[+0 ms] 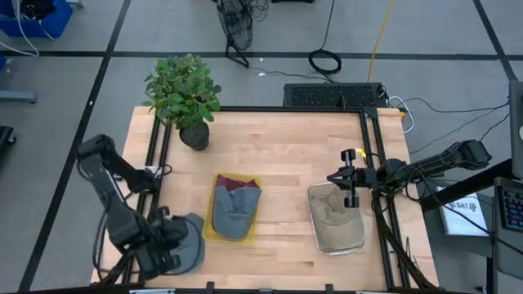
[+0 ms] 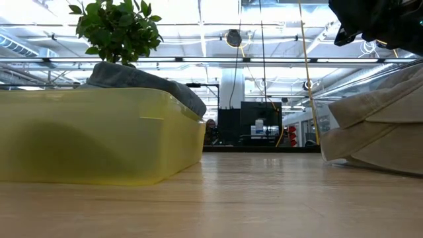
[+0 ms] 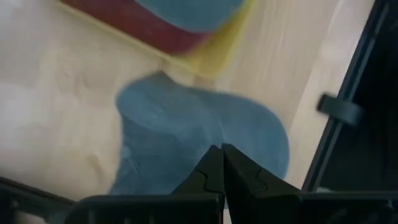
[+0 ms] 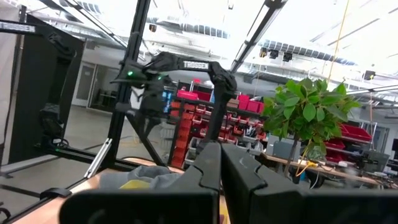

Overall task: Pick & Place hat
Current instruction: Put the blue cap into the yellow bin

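The grey hat (image 1: 189,243) lies flat on the counter (image 1: 286,155) at its near left corner, just beside the yellow tray (image 1: 210,233), which already holds another hat (image 1: 235,208). My left gripper (image 1: 167,241) hangs right over it, fingers (image 3: 211,171) pressed together with nothing between them; in the left wrist view the tips sit above the crown. My right gripper (image 1: 350,189) waits over the tan hat (image 1: 335,216) in the clear tray (image 1: 315,237) on the right, fingers (image 4: 214,165) likewise shut and empty.

I judge the grey hat light and soft: cloth that will fold and sag wherever I pinch it, not slippery, not fragile. The brim looks the stiffer part, so I would take hold there or bunch a fold of the crown, after spreading my fingers first.
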Motion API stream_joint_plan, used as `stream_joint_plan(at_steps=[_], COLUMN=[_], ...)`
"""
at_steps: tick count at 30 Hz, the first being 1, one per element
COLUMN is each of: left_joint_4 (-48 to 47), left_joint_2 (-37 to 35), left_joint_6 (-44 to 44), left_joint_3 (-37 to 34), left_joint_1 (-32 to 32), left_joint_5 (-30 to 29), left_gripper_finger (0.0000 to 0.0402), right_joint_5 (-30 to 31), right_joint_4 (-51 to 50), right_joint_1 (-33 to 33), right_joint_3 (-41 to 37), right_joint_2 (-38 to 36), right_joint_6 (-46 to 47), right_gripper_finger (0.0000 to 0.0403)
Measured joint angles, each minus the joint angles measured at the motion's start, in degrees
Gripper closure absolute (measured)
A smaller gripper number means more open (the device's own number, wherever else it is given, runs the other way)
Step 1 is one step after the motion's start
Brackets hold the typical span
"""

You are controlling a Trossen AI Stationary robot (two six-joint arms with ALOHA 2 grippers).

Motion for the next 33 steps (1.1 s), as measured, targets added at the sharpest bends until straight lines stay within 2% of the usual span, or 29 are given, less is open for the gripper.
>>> stream_joint_plan(at_steps=[4, 8, 18, 22, 28, 33], left_joint_4=[0.1, -0.2, -0.6, -0.6, -1.1, -0.5], left_joint_2=[4.0, 6.9, 9.4, 9.4, 9.4, 9.4], left_joint_6=[-0.5, -1.8, -7.8, -7.8, -6.8, -0.5], left_joint_3=[0.0, 0.0, 0.0, 0.0, 0.0, 0.0], left_joint_1=[0.0, 0.0, 0.6, 0.5, 0.4, -0.3], left_joint_5=[4.3, 6.3, 6.3, 6.3, 4.9, 2.7], left_gripper_finger=[0.0388, 0.0352, 0.0193, 0.0143, 0.0102, 0.009], right_joint_5=[0.0, 0.0, 0.0, 0.0, 0.0, 0.0], right_joint_4=[0.1, 0.9, 1.5, 1.7, 1.8, 1.8], right_joint_1=[0.0, 0.0, 0.0, 0.0, 0.0, 0.0], right_joint_3=[0.0, 0.0, 0.0, 0.0, 0.0, 0.0], right_joint_2=[0.0, 0.0, 0.0, 0.0, 0.0, 0.0], right_joint_6=[0.0, 0.0, -0.2, -0.4, -0.8, -1.7], right_gripper_finger=[0.0403, 0.0403, 0.0403, 0.0403, 0.0403, 0.0403])
